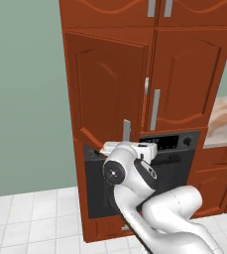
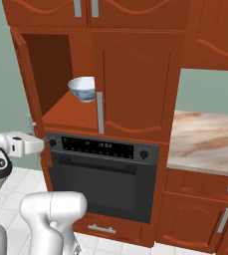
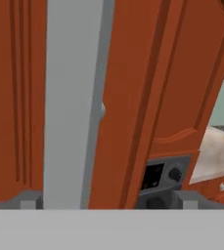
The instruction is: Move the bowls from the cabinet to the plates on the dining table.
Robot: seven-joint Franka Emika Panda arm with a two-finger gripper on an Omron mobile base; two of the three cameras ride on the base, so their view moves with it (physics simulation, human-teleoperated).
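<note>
The gripper point(image 3: 106, 200) sits at the free edge of the open left door point(image 1: 105, 94) of the cabinet point(image 2: 135, 79), its jaws spread wide with the silver bar handle point(image 3: 72, 97) standing between the fingertips; none of the views settles whether they touch it, and nothing is clamped. Beyond and above the gripper, the cabinet opening is clear, and one bowl point(image 2: 82, 88), round, deep, white with a blue pattern, rests toward the back of the smooth red-brown shelf. The right door point(image 2: 135, 87) is shut, its arched panel flush. Below the gripper is a dark oven point(image 2: 105, 174) with a glossy control strip. Far to the right lies a marbled beige counter point(image 2: 210, 139) with brown veins.
</note>
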